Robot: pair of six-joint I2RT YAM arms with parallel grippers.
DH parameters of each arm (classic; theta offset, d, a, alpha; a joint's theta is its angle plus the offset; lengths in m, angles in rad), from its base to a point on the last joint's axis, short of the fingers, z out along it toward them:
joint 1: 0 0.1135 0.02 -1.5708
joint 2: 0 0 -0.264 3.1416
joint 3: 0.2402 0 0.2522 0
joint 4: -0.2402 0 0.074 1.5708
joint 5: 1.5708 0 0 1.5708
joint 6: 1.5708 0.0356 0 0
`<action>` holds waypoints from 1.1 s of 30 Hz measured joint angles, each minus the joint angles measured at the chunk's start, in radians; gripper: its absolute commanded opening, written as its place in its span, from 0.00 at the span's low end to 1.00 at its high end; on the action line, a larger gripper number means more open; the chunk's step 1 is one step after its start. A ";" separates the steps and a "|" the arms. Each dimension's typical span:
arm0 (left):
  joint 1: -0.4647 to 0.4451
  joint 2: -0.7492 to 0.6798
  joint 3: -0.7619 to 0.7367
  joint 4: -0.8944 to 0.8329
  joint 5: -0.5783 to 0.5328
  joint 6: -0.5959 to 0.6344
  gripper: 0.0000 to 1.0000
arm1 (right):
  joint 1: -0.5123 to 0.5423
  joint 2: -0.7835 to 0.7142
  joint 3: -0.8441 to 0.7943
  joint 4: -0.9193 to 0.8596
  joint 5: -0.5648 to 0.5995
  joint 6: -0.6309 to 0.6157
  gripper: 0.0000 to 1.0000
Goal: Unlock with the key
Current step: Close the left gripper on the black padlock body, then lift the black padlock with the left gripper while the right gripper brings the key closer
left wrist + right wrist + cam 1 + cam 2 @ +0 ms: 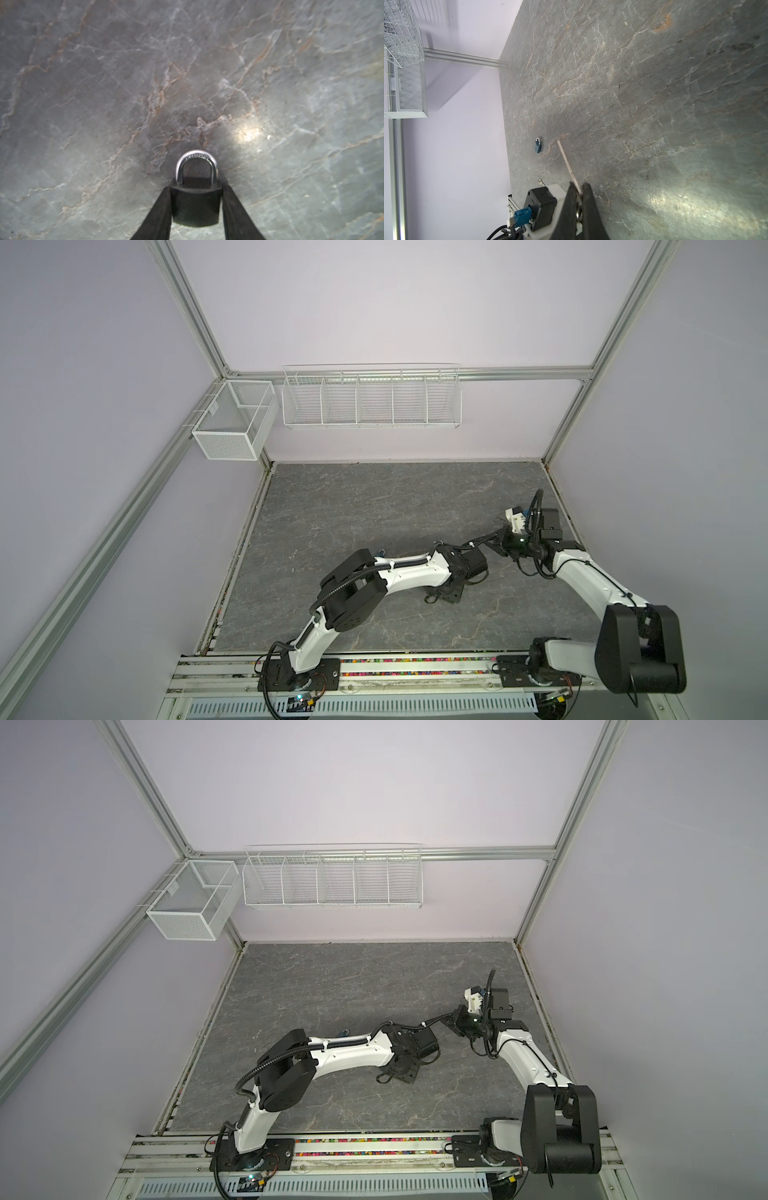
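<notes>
Left gripper (197,186) is holding the black padlock (195,205) by its flanks down at the table (104,83), probably bracing it for insertion. Right gripper (579,185) is pinching the key (568,164), blade sticking out, not yet at the lock.

Clad in white shells (415,572) between blocky black joints (640,649); strung with ribbed black cable (534,510); bolted down on black plates (330,674); tipped with flat black fingers (158,214); plugged with a blue connector (522,215), possibly the camera's.
</notes>
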 measured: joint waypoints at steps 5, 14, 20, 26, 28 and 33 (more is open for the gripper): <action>0.000 0.000 0.000 0.005 0.002 0.001 0.36 | 0.000 0.000 0.000 0.000 0.000 0.005 0.06; 0.001 0.000 0.000 0.010 -0.014 0.015 0.14 | 0.000 0.000 0.000 0.000 0.000 0.014 0.06; 0.005 -0.002 -0.002 0.018 -0.024 0.023 0.00 | 0.000 -0.001 0.000 0.001 -0.003 0.018 0.06; 0.028 -0.027 -0.037 0.033 -0.024 0.023 0.00 | 0.000 -0.014 -0.002 0.000 -0.004 0.018 0.06; 0.039 -0.048 -0.061 0.035 -0.024 0.019 0.00 | 0.000 -0.023 -0.002 -0.001 -0.003 0.018 0.06; 0.072 -0.153 -0.119 0.039 -0.025 -0.009 0.00 | 0.004 -0.046 -0.002 -0.012 0.001 0.018 0.06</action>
